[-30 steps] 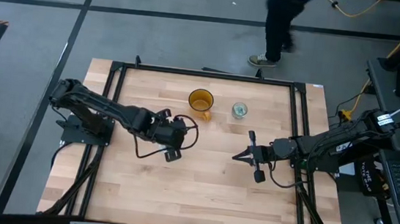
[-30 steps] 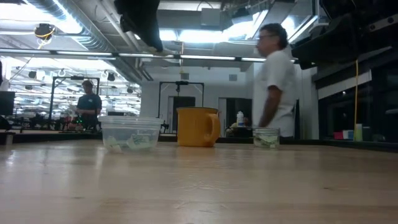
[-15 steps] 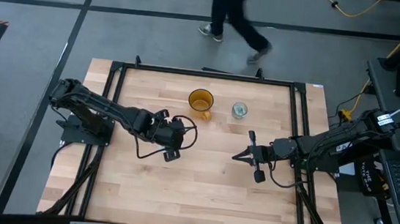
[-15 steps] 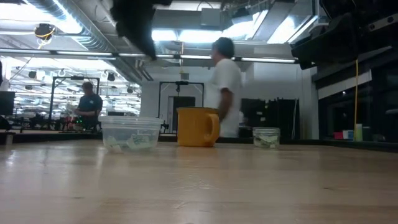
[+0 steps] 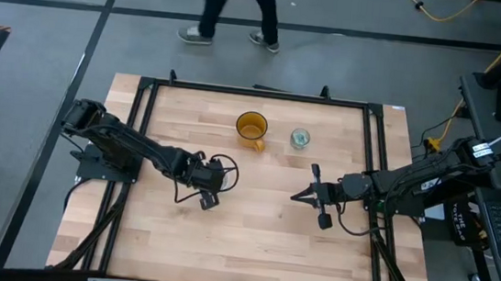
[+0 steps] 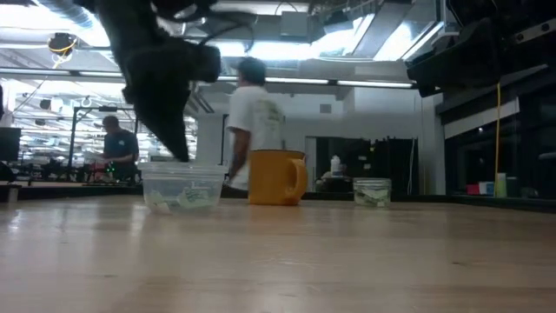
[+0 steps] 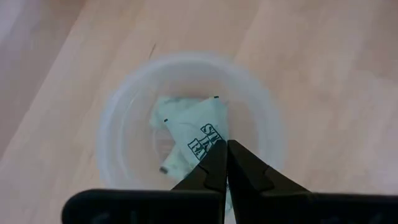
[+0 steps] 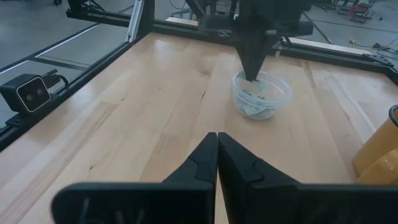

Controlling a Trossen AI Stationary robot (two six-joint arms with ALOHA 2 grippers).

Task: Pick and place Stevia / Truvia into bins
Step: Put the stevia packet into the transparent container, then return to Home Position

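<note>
The wider whitish cup (image 7: 189,127) stands on the table left of centre, also seen in the low view (image 6: 183,185) and the right wrist view (image 8: 262,94). Several pale green and white Stevia packets (image 7: 166,146) lie inside it. My left gripper (image 7: 226,144) points down into its mouth (image 8: 251,74) and is shut on one packet. In the high view the left gripper (image 5: 207,195) hides the cup. The narrower glassy cup (image 5: 299,139) stands near the far edge with packets inside (image 6: 372,196). My right gripper (image 5: 297,198) waits right of centre, shut and holding nothing. My left gripper pinches one Stevia packet by its printed edge (image 7: 208,138) between the two fingertips. The fingers come from above, pointing down. The packet hangs below them inside the wider cup's mouth; I cannot tell whether it rests on the packets beneath.
An amber-orange handled cup (image 5: 252,127) stands by the far edge, just left of the narrower cup. Black frame rails (image 5: 145,130) run along the table's sides. A person (image 5: 234,5) walks on the floor beyond the far edge. Bare wood lies between the two grippers.
My left gripper has come down from high above the table to the wider cup's mouth, shifting slightly toward the table's left and near edges, fingers staying shut. The person behind the table has walked from right to left.
</note>
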